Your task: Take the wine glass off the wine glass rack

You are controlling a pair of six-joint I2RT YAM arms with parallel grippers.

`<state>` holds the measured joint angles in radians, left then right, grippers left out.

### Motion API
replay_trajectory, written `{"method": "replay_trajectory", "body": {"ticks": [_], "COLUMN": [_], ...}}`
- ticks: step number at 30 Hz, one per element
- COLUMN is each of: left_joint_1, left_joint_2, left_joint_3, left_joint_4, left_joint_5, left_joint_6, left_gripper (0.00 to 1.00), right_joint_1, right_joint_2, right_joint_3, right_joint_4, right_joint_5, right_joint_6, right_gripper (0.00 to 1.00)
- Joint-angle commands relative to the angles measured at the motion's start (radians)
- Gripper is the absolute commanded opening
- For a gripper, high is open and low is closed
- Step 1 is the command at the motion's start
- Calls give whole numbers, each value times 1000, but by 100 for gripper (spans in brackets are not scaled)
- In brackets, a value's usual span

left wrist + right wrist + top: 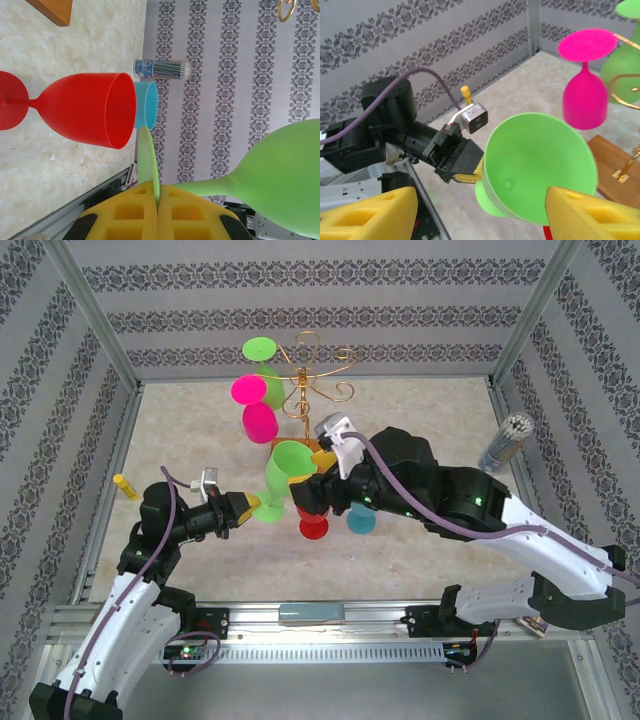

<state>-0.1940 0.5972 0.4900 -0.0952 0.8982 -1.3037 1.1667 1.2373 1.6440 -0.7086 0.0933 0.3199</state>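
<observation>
**While the left gripper (247,505) pinched its foot, the green wine glass (288,466) hung clear of the rack**

Item: one wine glass, lime green.

Location: in the air at 6 o'clock from the wine glass rack (305,375). It was just in front of the wooden base (615,172) and above the table (430,410). A red glass (313,527) and a blue glass (360,520) stood close beneath it.

Hold, left: fingers (125,215) closed flat on the thin edge of the foot disc. I judged this grip was chosen to leave the bowl free.

Hold, right: right gripper (481,202) spread wide, one pad on either side of the bowl. Whether either pad touched it, I could not tell. I took the stance for a steadying or receiving one.

Orientation: the long axis looked near upright. From overhead it ran from the foot at 7 o'clock to the open mouth at 1 o'clock, and the mouth faced up.

On the rack: a pink glass (259,423) and a second green glass (260,347). Both hung foot-up from the scroll arms, so their bowls pointed down.

Sundries: a yellow marker (125,487) at 9 o'clock and a tube of sticks (505,440) at 3 o'clock.
</observation>
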Motion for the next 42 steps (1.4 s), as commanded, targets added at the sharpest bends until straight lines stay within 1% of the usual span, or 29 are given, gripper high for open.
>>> {"method": "replay_trajectory", "body": {"ticks": [1, 5, 8, 15, 21, 32, 34, 36, 39, 42], "left_joint_1": [13, 13, 14, 14, 13, 13, 13, 13, 13, 13], "left_joint_2": [2, 5, 10, 14, 13, 10, 9, 7, 9, 9], "left_joint_3": [16, 25, 29, 36, 41, 47, 47, 48, 51, 55], "left_joint_4": [37, 32, 32, 30, 30, 25, 25, 25, 25, 28], "left_joint_5": [28, 29, 29, 30, 30, 25, 24, 24, 24, 23], "left_joint_6": [-1, 5, 6, 6, 4, 0, 1, 1, -2, -5], "left_gripper": [0, 0, 0, 0, 0, 0, 0, 0, 0, 0], "right_joint_1": [-14, -22, -27, -38, -46, -61, -64, -65, -66, -67], "right_joint_2": [36, 70, 84, 112, 122, 136, 135, 135, 131, 124], "right_joint_3": [-4, 10, 8, 18, 17, 8, 7, 5, 2, -4], "right_joint_4": [14, 16, 30, 31, 26, 20, 18, 18, 24, 31], "right_joint_5": [-88, -105, -114, -155, -159, -162, -164, -167, -174, -185], "right_joint_6": [13, 1, -4, -7, -12, -19, -19, -21, -22, -19], "right_gripper": [69, 68, 63, 47, 45, 32, 27, 18, 0, 0]}}
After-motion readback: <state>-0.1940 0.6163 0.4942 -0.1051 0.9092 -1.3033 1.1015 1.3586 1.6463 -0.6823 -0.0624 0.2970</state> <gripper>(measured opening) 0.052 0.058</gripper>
